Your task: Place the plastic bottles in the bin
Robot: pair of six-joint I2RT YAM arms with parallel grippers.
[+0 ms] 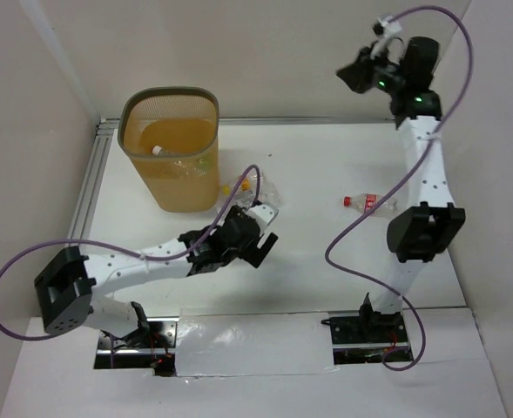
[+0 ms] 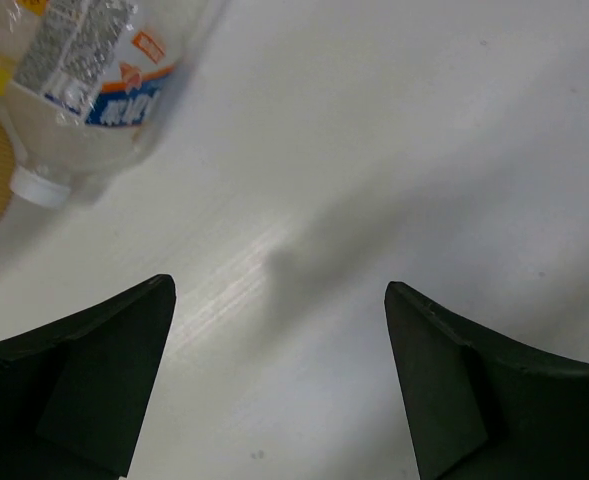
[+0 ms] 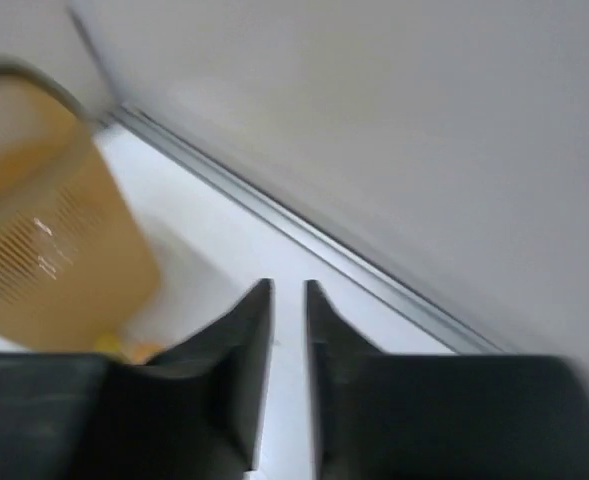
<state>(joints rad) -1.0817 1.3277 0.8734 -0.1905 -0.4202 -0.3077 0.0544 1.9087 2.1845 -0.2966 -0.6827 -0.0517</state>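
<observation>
Meanwhile, the left gripper (image 2: 277, 285) gapes empty over the table (image 2: 374, 150), the white-capped bottle (image 2: 84, 90) ahead-left of it beside the bin (image 1: 182, 187), so closing here would likely miss; the right gripper (image 3: 287, 288) hangs nearly closed, empty.

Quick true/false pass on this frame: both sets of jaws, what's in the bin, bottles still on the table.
1. The left jaws are open with nothing between them. True.
2. The right jaws grip a bottle. False: they are nearly shut on nothing, raised near the back wall.
3. The bin is empty. False: at least a white-capped bottle lies inside.
4. A red-capped bottle lies on the table near the right arm. True.
5. A labelled bottle lies on the table just ahead of the left jaws. True.
</observation>
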